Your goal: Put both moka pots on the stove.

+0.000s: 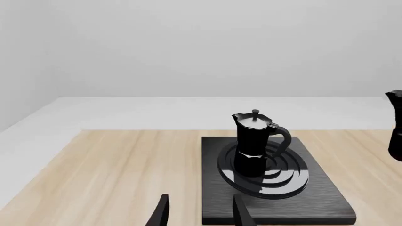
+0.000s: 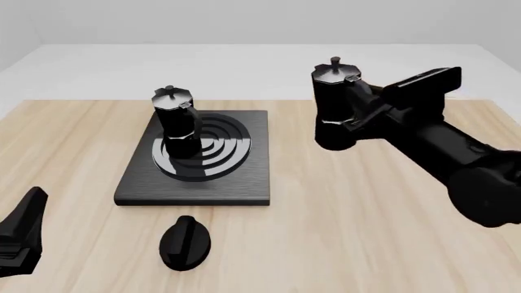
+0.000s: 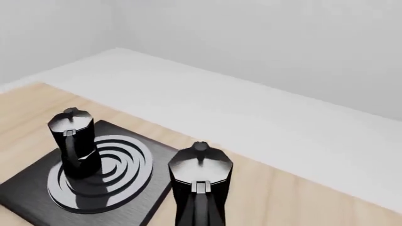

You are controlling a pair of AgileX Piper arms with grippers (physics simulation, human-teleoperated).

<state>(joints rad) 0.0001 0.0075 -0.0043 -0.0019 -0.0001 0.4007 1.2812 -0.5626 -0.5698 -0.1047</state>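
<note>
On the flat dark grey stove [image 2: 248, 177] with its silver and black rings stands one small shiny black moka pot [image 2: 176, 122], upright, on the rings' left part. Right of the stove, well apart from it, the second shiny black moka pot [image 2: 335, 104] is in the right gripper [image 2: 352, 116]. This pot looks lifted off the light wooden table [image 2: 342, 220], though how high is hard to tell. The gripper's fingers seem closed on the pot's handle side, but the pot hides them, so the hold cannot be seen clearly. Near the stove's front left, low down, the left gripper [image 1: 197, 212] waits with its fingers apart and nothing between them. Just in front of the stove lies a flat oval black knob [image 2: 185, 242].

One pot is done, so the second is probably next. It could bump the first pot and tip it over if it comes in too low or too close. It could also slip and fall if the hold is loose. There is little free room on the rings.
</note>
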